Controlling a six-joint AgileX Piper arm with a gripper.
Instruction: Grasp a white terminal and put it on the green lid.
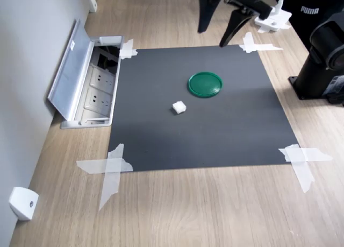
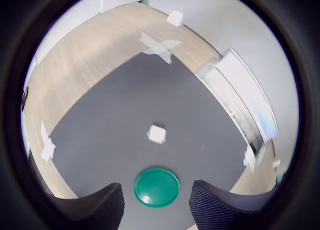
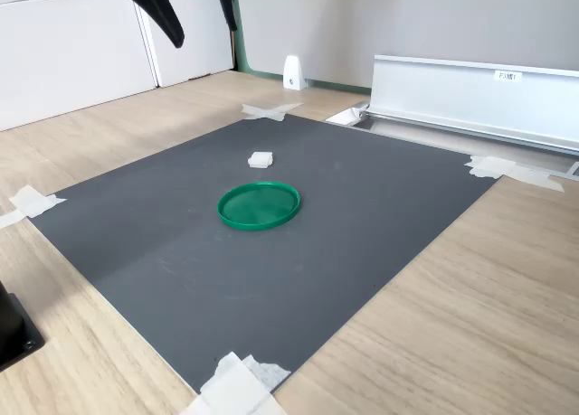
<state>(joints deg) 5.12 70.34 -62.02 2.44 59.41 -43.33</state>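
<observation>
Your gripper (image 1: 219, 36) hangs high over the far edge of the dark grey mat (image 1: 161, 139), fingers (image 1: 206, 15) spread wide and empty. The tiny white plastic cube-like terminal (image 1: 179, 107) lies loose on that mat, near the flat round dark-green plastic lid (image 1: 205, 84) but not touching it. Expect the terminal to be light, rigid and a bit slick. Pinch it across two flat opposite sides, squarely, or it may skid across the mat.
</observation>
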